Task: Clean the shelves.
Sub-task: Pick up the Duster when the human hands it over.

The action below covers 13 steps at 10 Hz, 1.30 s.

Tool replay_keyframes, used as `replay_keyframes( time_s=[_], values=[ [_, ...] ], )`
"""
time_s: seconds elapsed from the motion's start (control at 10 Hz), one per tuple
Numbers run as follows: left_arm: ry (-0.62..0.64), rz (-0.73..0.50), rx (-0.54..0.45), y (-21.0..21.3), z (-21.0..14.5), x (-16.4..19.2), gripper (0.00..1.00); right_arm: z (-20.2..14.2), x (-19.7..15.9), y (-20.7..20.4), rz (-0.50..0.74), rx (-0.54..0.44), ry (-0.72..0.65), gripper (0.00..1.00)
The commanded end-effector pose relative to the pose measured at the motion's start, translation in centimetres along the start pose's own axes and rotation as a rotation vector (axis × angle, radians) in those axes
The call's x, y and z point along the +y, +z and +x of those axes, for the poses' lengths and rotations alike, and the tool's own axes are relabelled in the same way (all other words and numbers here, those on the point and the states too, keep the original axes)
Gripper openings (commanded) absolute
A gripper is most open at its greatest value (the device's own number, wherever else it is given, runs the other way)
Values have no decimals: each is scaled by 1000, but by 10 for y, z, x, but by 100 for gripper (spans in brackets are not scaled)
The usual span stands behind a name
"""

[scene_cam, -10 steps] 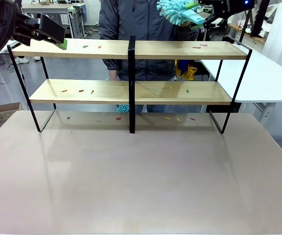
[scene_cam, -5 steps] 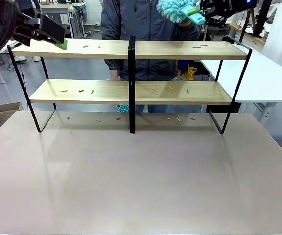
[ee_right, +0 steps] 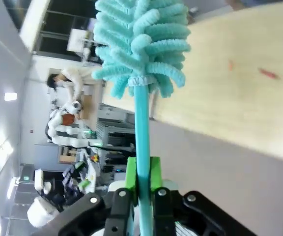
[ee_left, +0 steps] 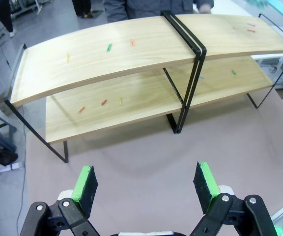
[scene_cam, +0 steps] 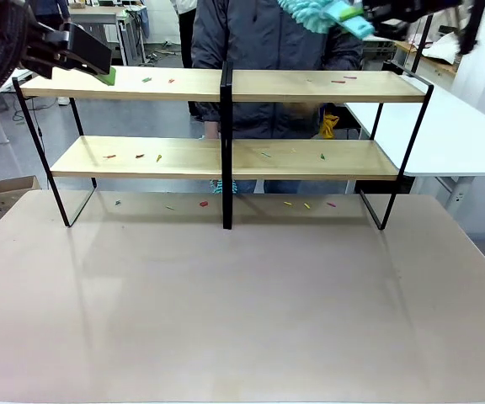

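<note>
The left fingers [scene_cam: 93, 57] hang at the left end of the shelves [scene_cam: 310, 86], with a green pad just above the top board. The right fingers [scene_cam: 383, 12], blurred, clamp the handle of a teal duster [scene_cam: 314, 12]; its fluffy head juts beyond their tips, in front of a person [scene_cam: 259, 42]. Below them, coloured scraps [scene_cam: 338, 81] dot both boards and the bench [scene_cam: 242, 320].
</note>
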<state>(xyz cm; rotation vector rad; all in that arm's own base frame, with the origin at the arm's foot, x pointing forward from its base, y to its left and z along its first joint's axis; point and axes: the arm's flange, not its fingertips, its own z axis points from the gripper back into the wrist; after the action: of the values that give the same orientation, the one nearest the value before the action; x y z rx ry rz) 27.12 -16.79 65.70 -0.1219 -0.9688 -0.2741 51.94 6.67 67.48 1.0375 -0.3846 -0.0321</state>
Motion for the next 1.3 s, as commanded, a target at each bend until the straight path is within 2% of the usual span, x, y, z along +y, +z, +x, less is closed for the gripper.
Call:
replay_keyframes(
  time_s=[0.0,0.1,0.2,0.5,0.7,0.9,1.0,1.2],
  values=[
    [6,-2,-2,1,0,0,100,-56,-1,82,-220,27,-19,0],
    [6,-2,-2,1,0,0,100,-90,-10,134,-290,26,-25,0],
    [6,-2,-2,1,0,0,100,-127,-23,190,-279,96,-66,0],
    [6,-2,-2,1,0,0,100,-208,-65,288,-259,14,-44,0],
    [6,-2,-2,1,0,0,100,-242,-83,316,-237,-67,28,0],
    [6,-2,-2,1,0,0,100,-255,-102,314,-264,-140,281,0],
    [6,-2,-2,1,0,0,100,-249,-80,334,-244,-57,28,0],
    [6,-2,-2,1,0,0,100,-249,-80,334,-244,-57,28,0]
  ],
)
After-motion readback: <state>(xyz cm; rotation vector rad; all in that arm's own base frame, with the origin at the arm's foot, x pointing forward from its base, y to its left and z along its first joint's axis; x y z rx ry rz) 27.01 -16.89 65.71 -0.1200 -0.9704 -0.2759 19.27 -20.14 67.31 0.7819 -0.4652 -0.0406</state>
